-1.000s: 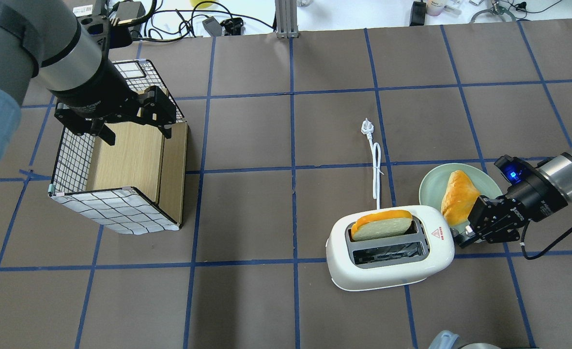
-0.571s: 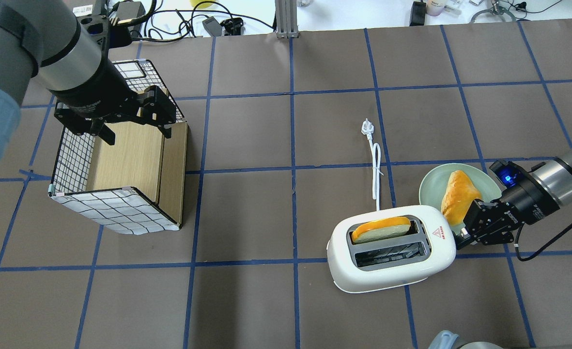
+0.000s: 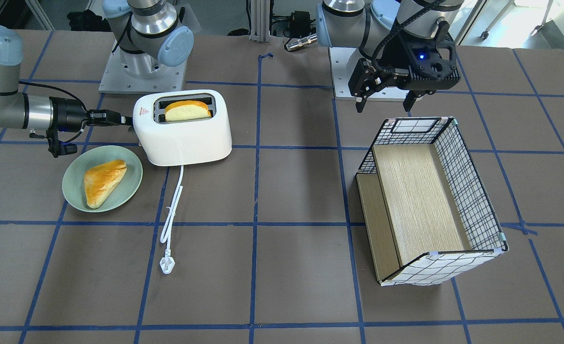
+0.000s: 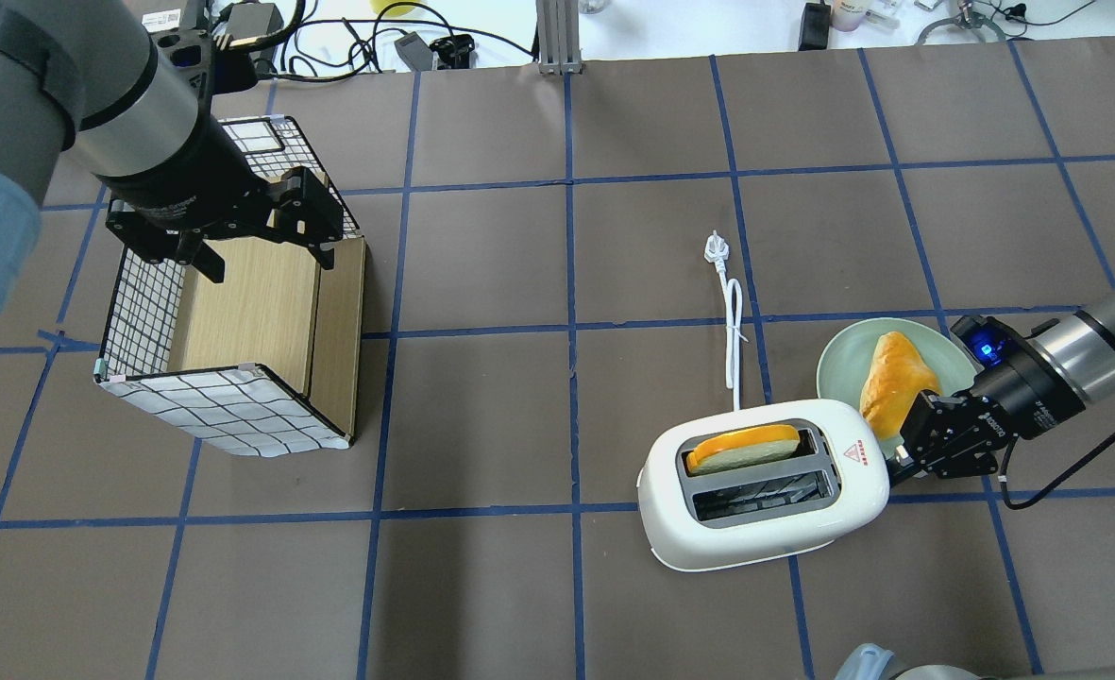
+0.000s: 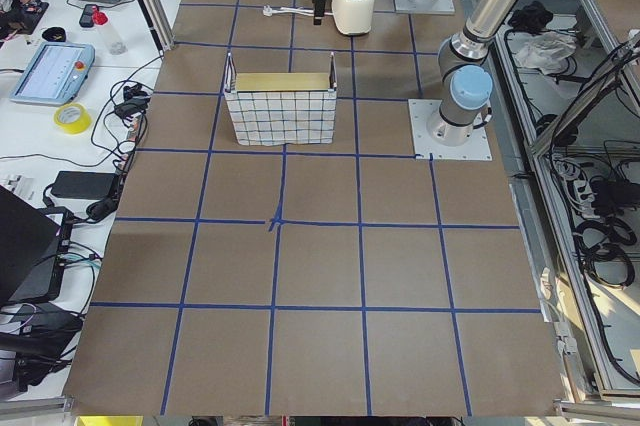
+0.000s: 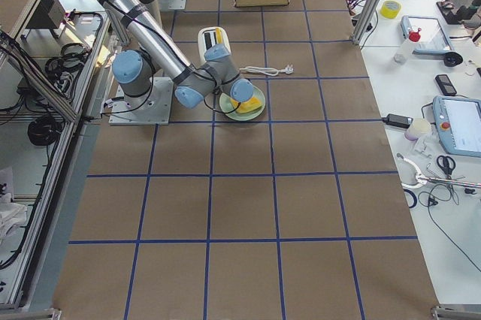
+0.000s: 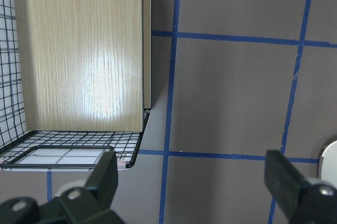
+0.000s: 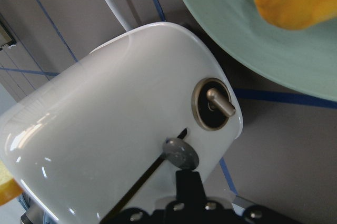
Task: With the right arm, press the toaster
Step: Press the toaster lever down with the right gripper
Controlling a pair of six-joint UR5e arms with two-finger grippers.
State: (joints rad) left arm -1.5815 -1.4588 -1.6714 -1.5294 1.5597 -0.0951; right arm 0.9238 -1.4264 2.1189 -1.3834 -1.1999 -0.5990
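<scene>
The white toaster (image 4: pixel 760 515) stands at the near right of the table, with a slice of bread (image 4: pixel 744 446) sunk low in its far slot. It also shows in the front view (image 3: pixel 181 136). My right gripper (image 4: pixel 897 460) is shut, with its tips against the toaster's right end. In the right wrist view the black fingertip (image 8: pixel 187 184) sits at the grey lever knob (image 8: pixel 180 154), low in its slot and beside a round dial (image 8: pixel 216 105). My left gripper (image 4: pixel 267 257) is open and empty above the basket (image 4: pixel 227 416).
A green plate (image 4: pixel 840 364) with a pastry (image 4: pixel 892 382) lies just behind my right gripper. The toaster's white cord and plug (image 4: pixel 714 248) run toward the far side. The wire basket with a wooden insert (image 3: pixel 439 270) stands at the left.
The bread slice has dropped down into the toaster slot. My right gripper has moved slightly lower at the toaster's end. The left arm has not moved.
</scene>
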